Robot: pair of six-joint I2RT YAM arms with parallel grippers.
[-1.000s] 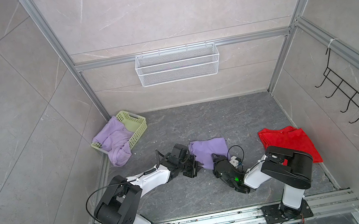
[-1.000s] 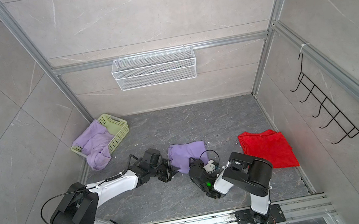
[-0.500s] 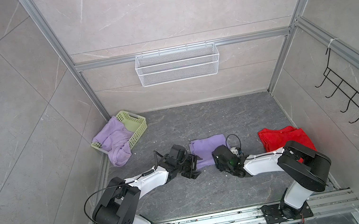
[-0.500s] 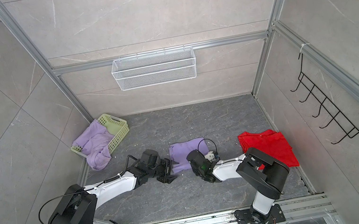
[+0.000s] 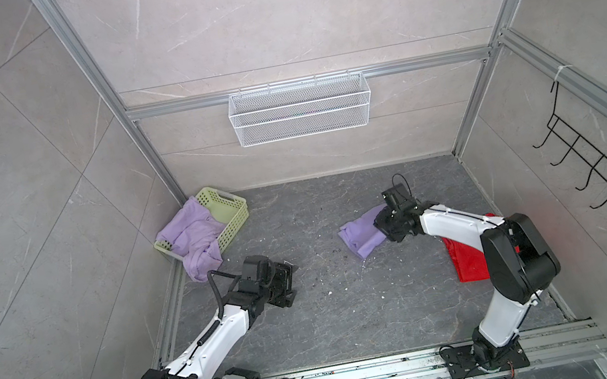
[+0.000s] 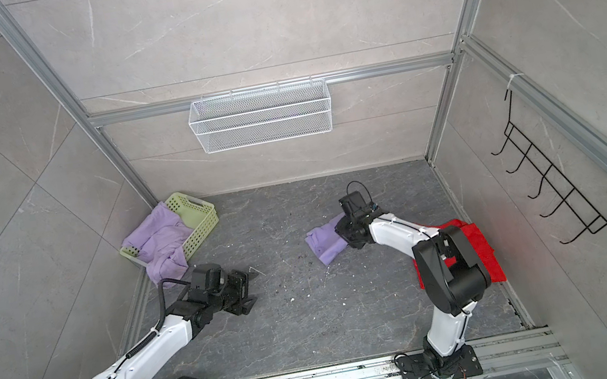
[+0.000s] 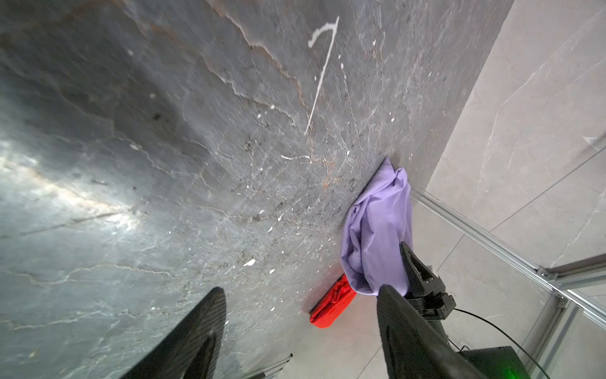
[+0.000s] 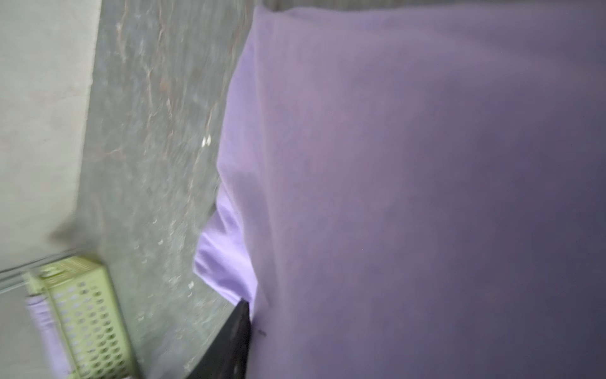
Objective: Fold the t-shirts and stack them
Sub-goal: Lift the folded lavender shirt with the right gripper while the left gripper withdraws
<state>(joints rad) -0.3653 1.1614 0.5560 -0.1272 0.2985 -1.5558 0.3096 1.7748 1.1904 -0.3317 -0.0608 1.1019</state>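
A folded lilac t-shirt (image 5: 360, 236) (image 6: 324, 242) hangs rumpled from my right gripper (image 5: 381, 227) (image 6: 343, 235), which is shut on its right edge, right of the floor's middle. In the right wrist view the t-shirt (image 8: 410, 183) fills more than half the frame and only one black finger (image 8: 236, 338) shows. More lilac t-shirts (image 5: 194, 237) (image 6: 159, 243) spill out of the pale green basket (image 5: 232, 208) at the back left. My left gripper (image 5: 291, 283) (image 7: 301, 290) is open and holds nothing, low over bare floor at the front left.
A red cloth (image 5: 469, 264) (image 7: 334, 305) lies on the floor at the right, partly under my right arm. A white wire basket (image 5: 301, 115) hangs on the back wall. A black hook rack (image 5: 604, 179) is on the right wall.
My left gripper opened, let go of the folded t-shirt and drew back to the left. My right arm swung round to the right, and its gripper pulled the t-shirt up and slightly back-right.
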